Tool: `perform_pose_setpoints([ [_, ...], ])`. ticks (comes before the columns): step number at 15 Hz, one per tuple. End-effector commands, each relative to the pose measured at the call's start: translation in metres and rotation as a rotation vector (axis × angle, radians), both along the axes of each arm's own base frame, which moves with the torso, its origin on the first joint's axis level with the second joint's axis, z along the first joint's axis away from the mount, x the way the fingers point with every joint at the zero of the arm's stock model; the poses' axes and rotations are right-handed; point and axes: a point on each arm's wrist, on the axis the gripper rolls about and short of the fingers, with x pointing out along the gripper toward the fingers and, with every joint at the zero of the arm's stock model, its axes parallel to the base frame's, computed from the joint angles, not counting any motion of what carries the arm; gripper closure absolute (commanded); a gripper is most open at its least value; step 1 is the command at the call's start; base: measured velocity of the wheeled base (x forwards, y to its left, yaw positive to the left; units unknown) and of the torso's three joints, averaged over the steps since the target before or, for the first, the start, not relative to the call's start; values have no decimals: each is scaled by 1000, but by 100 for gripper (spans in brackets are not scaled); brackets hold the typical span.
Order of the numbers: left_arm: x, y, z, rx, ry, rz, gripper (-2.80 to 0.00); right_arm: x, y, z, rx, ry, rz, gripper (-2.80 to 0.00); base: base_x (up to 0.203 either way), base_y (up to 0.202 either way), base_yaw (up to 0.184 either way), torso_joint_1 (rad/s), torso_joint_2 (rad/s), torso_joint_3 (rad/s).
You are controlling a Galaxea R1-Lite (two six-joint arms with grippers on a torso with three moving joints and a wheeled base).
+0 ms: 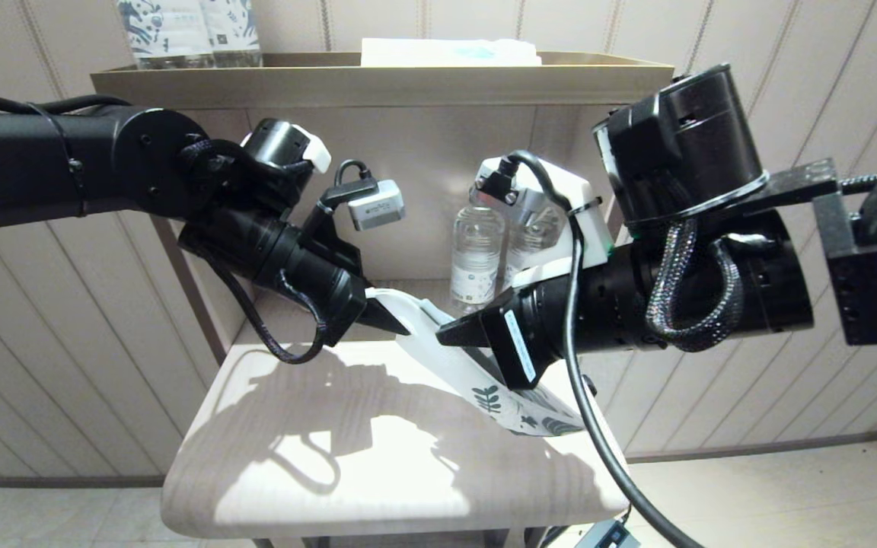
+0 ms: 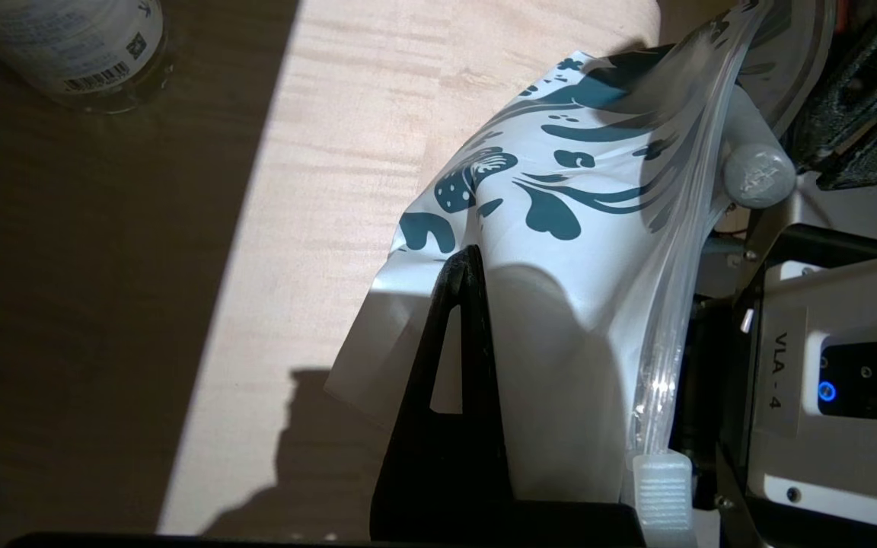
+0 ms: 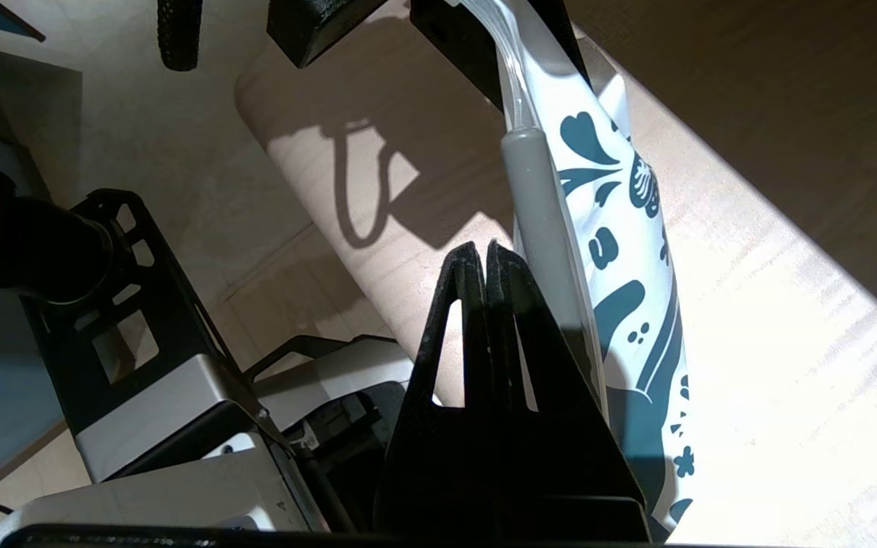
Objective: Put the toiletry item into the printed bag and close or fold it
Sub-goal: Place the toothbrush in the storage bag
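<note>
The printed bag (image 1: 476, 373) hangs stretched above the small wooden table (image 1: 317, 472), held between both arms. The left gripper (image 1: 389, 316) pinches its plain white end; the right gripper (image 3: 486, 255), fingers pressed together, sits beside the zip edge, seemingly gripping it. The toothbrush (image 3: 545, 228) lies inside the bag, along that edge, just beside the right fingers.

Pale wooden table (image 1: 294, 457), water bottles (image 1: 476, 259) at back

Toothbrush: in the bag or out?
In: the toothbrush shows through the bag, which the left gripper holds above the table.
</note>
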Motion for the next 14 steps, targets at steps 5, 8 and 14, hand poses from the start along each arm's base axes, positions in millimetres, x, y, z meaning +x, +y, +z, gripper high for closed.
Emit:
perform_pose_setpoints([
  [5, -1, 0, 0, 0, -2, -9, 0, 8, -1, -3, -9, 2, -9, 0, 0, 0, 0, 0, 0, 0],
  [8, -2, 0, 0, 1, -1, -9, 0, 8, 0, -3, -11, 1, -8, 0, 0, 0, 0, 0, 0, 0],
  [14, -4, 1, 4, -4, -11, -10, 0, 14, 2, -10, -27, 16, -16, 0, 0, 0, 0, 0, 0, 0],
])
